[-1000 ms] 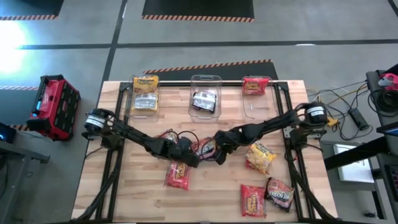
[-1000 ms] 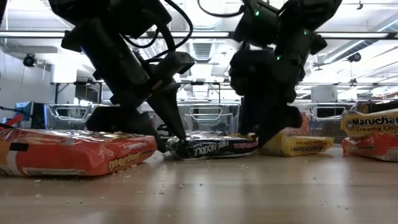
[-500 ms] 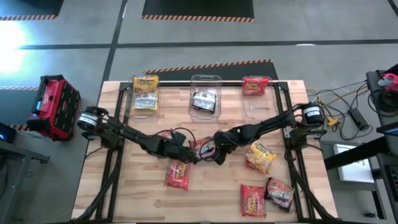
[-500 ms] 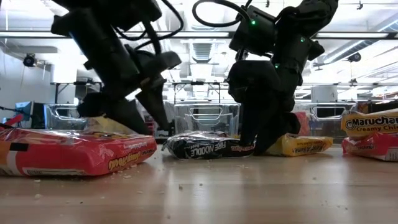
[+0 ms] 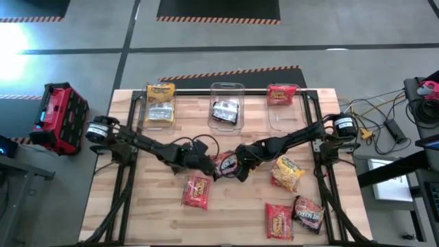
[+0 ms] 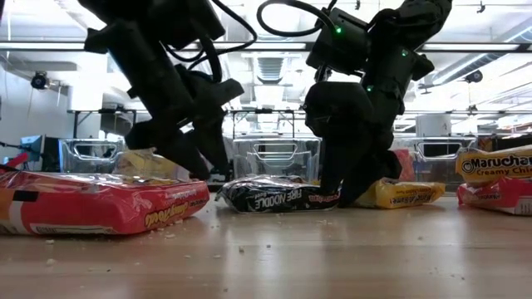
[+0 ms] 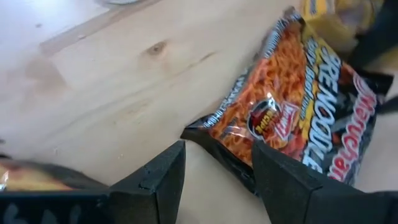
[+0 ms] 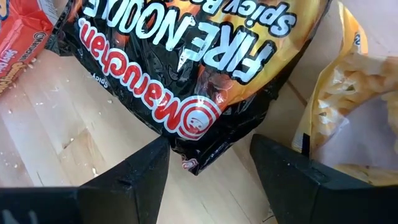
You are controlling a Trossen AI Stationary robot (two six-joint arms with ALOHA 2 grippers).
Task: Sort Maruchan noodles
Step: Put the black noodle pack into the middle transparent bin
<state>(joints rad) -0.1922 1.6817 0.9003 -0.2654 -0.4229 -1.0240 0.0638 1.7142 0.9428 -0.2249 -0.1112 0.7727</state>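
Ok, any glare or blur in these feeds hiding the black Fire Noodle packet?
High view: bright glare on the floor at top left, away from the black packet. Low view: backlit by ceiling lights, so both arms read as silhouettes. Left wrist view: packet slightly soft. Right wrist view: label sharp, with slight sheen on the wrapper.

A pale wooden plank table (image 5: 233, 206) stands on a grey concrete floor (image 5: 206, 31) marked with orange-and-black striped hazard tape (image 5: 230, 71). A red plastic toolbox (image 5: 63, 118) sits beside it. Bright ceiling strip lights (image 6: 274, 46) hang overhead.
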